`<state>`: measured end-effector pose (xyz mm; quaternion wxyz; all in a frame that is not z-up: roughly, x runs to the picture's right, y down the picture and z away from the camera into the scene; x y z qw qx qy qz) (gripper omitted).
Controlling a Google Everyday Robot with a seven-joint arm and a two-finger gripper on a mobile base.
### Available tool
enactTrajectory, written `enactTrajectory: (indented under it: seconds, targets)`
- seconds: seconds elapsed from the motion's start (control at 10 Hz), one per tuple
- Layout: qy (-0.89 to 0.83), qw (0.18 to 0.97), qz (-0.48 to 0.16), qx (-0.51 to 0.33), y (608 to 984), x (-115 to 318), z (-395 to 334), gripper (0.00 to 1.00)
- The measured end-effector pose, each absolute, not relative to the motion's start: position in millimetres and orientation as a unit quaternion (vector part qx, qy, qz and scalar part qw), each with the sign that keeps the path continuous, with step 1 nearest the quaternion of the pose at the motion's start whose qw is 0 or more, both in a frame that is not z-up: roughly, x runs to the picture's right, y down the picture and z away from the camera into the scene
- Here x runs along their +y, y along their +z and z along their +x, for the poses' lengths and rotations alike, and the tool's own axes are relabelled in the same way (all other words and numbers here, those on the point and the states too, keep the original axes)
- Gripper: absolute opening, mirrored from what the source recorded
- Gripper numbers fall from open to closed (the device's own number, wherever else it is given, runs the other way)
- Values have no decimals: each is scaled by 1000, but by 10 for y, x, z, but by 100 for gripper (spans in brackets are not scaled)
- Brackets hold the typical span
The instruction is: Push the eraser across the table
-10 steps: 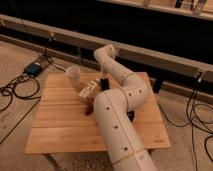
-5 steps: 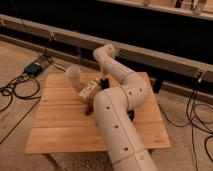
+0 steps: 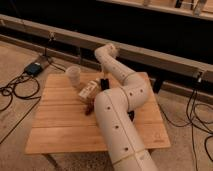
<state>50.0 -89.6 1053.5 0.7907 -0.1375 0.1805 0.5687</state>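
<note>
gripper [image 3: 104,83] low over the table [image 3: 55,125] centre, grip state indiscernible; eraser possibly hidden behind the arm; push apparently unfinished.

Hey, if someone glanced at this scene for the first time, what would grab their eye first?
The thick white arm, reaching up from the bottom edge and bent back over the wooden table, dominates. Its dark gripper hangs low near the table's far middle, beside a white-and-tan box and a pale cup.

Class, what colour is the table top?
The table is light honey-coloured wood, seen in the camera view. The gripper hangs over its far half, by the white-and-tan box.
</note>
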Motion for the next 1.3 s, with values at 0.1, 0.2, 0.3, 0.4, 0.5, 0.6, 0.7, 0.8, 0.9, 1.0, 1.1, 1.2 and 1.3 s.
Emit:
enactTrajectory:
  seconds: [0.1,0.2,0.3,0.4,0.5,0.6,0.7,0.8,0.9,1.0,1.1,1.2,1.3]
  targets:
    - [572,789,-135,180,10557,-904,519,65]
    - [573,788,-134,179,10575,-906,522,65]
    - [574,788,-132,179,10602,-901,521,65]
    - [573,789,-132,179,10626,-895,519,65]
    - [573,790,-130,178,10649,-897,518,65]
    - [573,790,-128,178,10670,-899,519,65]
    - [574,789,-127,178,10688,-901,525,65]
    - [576,788,-125,177,10700,-909,531,65]
    - [577,788,-124,176,10707,-914,533,65]
    - [581,785,-123,174,10712,-926,536,65]
    - [586,783,-121,172,10715,-943,542,65]
    - [589,781,-120,170,10716,-955,550,65]
    - [594,778,-120,167,10712,-972,555,65]
